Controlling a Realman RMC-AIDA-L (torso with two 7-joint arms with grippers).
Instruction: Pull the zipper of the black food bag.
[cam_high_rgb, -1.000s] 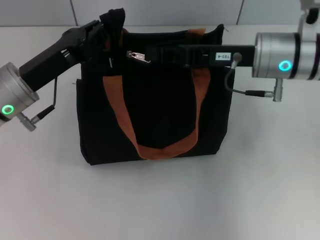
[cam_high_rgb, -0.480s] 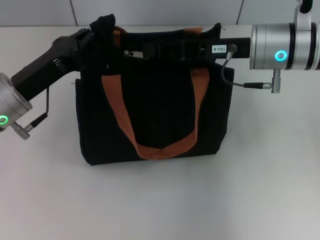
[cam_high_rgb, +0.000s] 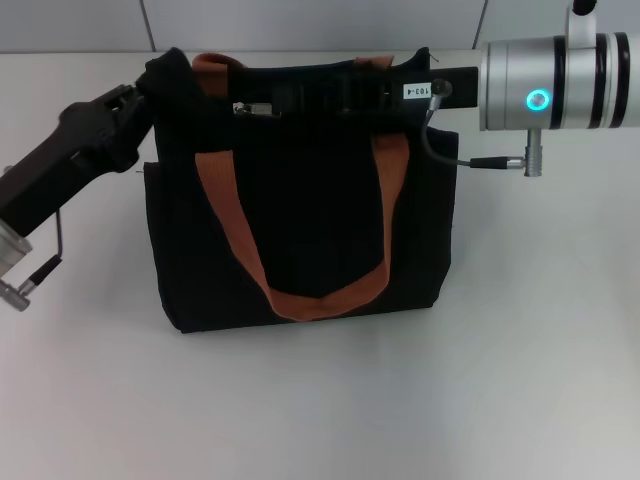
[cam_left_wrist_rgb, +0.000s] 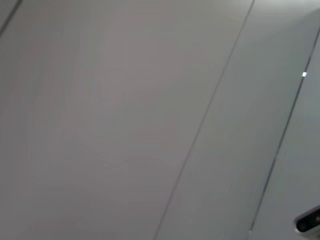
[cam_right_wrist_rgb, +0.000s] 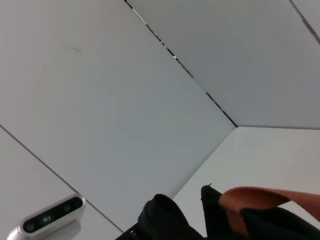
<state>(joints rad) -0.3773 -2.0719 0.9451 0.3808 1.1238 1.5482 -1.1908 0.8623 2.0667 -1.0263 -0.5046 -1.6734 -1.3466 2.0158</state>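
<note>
While upright on white counter (cam_high_rgb: 320, 400): boxy black fabric food bag (cam_high_rgb: 300, 230) | small silver zipper pull (cam_high_rgb: 255, 108) on top edge, nearer left corner | left claw (cam_high_rgb: 160, 85) clenched on bag's upper left corner | right claw (cam_high_rgb: 300, 100) beside pull, grip cannot tell

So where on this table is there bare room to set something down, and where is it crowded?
Free: the wide strip of white table in front of the black food bag, and the patch to its right, below the right arm. Crowded: the bag's top edge, where the left hand holds the left corner and the right hand sits by the zipper.
</note>
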